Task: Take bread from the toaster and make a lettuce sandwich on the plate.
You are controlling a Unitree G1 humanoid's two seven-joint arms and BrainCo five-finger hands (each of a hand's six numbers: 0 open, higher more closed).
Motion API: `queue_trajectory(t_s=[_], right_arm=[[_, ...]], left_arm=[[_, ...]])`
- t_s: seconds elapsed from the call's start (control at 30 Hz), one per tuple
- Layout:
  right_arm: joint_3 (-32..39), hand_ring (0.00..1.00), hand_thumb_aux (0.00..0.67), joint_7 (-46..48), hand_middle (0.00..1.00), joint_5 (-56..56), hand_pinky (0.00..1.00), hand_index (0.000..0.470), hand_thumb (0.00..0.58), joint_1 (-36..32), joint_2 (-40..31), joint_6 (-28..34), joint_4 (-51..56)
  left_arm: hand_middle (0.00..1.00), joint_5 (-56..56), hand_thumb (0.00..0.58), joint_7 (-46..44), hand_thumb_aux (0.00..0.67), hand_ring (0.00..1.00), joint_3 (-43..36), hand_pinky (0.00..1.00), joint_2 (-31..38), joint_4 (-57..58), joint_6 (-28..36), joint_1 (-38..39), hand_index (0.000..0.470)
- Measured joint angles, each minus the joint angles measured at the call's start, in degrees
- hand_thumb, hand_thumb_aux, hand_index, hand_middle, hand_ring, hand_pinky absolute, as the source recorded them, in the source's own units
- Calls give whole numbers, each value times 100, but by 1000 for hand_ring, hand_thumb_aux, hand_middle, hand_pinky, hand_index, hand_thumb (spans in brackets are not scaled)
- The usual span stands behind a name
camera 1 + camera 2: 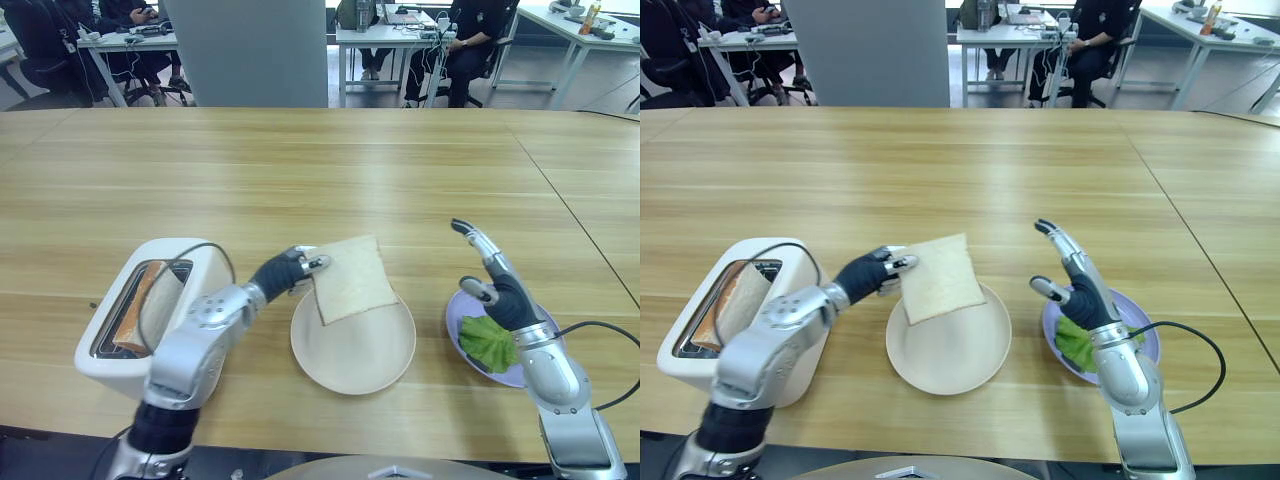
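The left hand [296,270] is pinching a slice of bread [352,280] by its left edge, holding it tilted above the rear part of the beige plate [360,358] in the middle of the desk [300,170]. The slice's lower edge is not touching the plate. To the left, a white toaster [110,340] is standing on the desk with a second slice [155,305] sticking up from its slot. The right hand [497,288] is hovering with fingers spread and holding nothing, over a purple plate [1146,330] that is lying just right of the beige one. A leaf of lettuce [488,343] is resting on the purple plate, beneath the palm.
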Motion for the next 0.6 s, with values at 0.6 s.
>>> queue_trajectory(t_s=[0.6], right_arm=[[1410,0,0,321,0,-1018,0,0,0,41,-375,-796,919]], left_arm=[[1000,1013,580,-383,670,1000,-790,1000,-99,1461,-936,26,460]])
